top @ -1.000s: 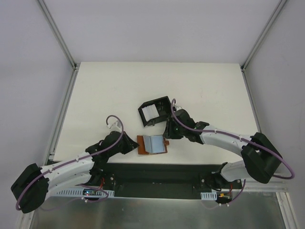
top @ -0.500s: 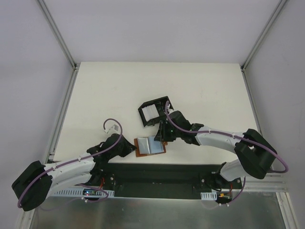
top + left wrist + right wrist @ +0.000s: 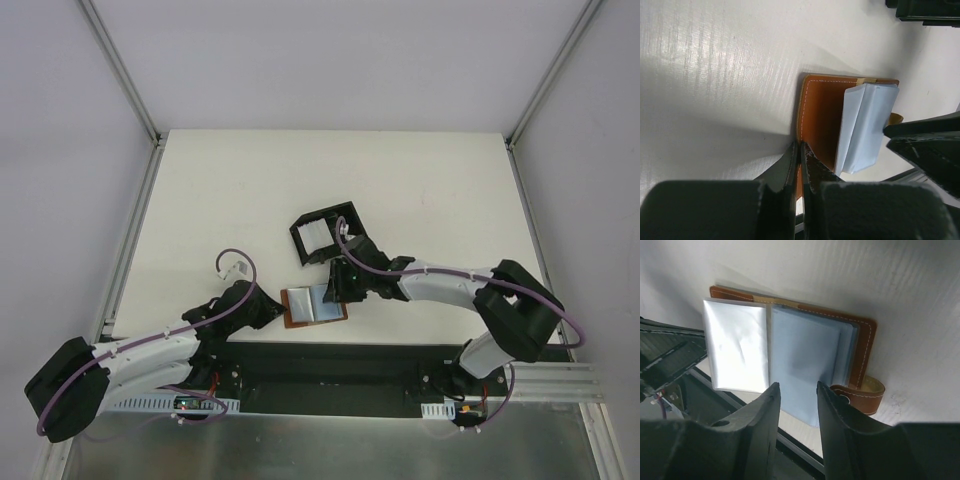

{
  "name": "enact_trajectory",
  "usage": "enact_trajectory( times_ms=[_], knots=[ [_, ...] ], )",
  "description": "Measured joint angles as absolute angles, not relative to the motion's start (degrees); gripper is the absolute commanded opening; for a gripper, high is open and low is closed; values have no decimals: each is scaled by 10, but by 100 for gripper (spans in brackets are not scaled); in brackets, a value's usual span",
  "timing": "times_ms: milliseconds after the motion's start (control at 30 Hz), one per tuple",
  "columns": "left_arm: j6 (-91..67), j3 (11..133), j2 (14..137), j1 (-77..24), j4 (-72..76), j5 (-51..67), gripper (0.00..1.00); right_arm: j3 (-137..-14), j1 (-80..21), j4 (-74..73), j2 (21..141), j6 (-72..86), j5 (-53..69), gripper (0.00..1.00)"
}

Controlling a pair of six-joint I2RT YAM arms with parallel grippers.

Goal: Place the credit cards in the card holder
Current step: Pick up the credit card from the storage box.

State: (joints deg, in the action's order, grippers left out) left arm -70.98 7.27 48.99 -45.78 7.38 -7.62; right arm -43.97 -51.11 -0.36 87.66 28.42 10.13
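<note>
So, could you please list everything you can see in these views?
table: one, white, under everything
open box: one, black, mid-table, beyond the card holder
white card: at least one, white, inside the open box
card holder: one, brown, lying open near the table's front edge
plastic sleeves: several, count unclear, blue-grey, bound into the card holder
left pincer: one, black, shut, tip at the card holder's left edge
right pincer: one, black, open, over the plastic sleeves
</note>
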Motion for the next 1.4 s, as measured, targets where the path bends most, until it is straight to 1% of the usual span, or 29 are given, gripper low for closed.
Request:
enact_trajectory(
  times_ms=[267,533,767,900,1033,1400],
  knots=[
    [-709,79,511,-458,83,-76,0,-478,-529,-6,935,286,112,39],
    [-710,84,542,-458,109,-77,0,-494,-532,42,967,293,150,40],
    [-720,85,559,-458,128,-77,0,-494,-532,51,938,270,152,42],
    [-725,85,560,-458,129,-77,0,-491,-529,22,878,258,112,43],
    [-725,85,566,-458,133,-77,0,-484,-517,-9,847,249,79,43],
    [-722,90,579,-458,144,-76,0,-463,-507,-55,877,248,63,43]
  ],
)
